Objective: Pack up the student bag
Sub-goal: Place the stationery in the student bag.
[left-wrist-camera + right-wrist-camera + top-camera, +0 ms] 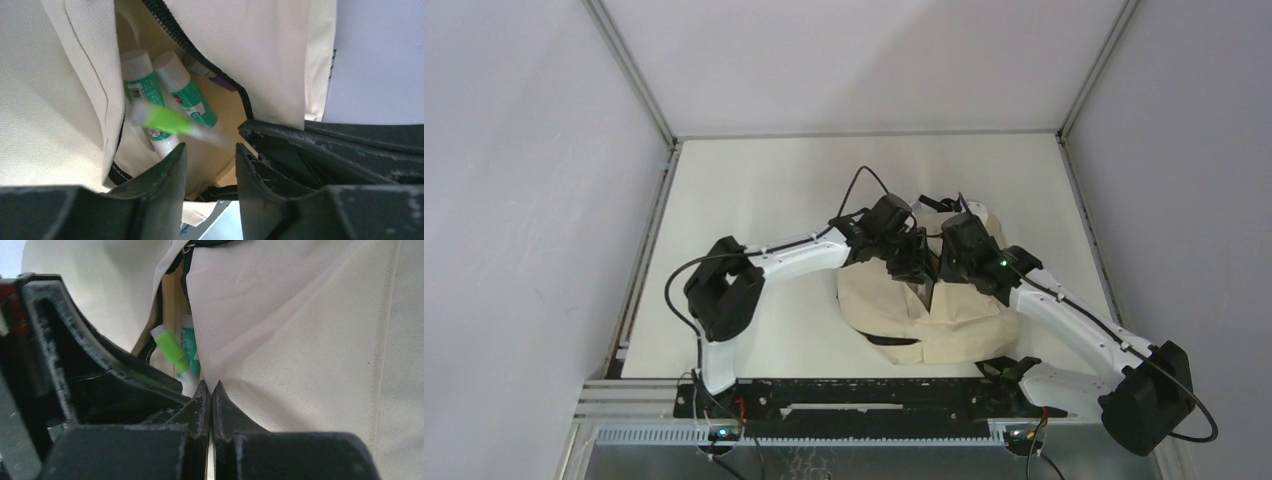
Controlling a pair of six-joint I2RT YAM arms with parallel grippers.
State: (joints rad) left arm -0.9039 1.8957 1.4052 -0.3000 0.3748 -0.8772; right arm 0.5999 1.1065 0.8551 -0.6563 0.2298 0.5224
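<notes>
Student bag point(944, 310): soft cream cloth, lying in the middle of the table point(764, 190) between the two arms, with its mouth open.
Zip point(200, 55): black, running along the edge of the mouth.
Inside: two glue sticks point(187, 87) with green labels, and a bright green pen point(167, 120) lying across them. It looks blurry.
How it will handle: probably light and floppy. The cloth would sag and close the mouth if let go. It is not slippery and will not break.
Where to hold: a fold of cloth near the zip looks best, because it pinches easily.
Right end effector point(212, 395): fingers pressed together on a fold of the bag's cloth beside the mouth.
Left end effector point(210, 150): fingers apart with nothing between them, just over the mouth, the green pen just past the tips.
</notes>
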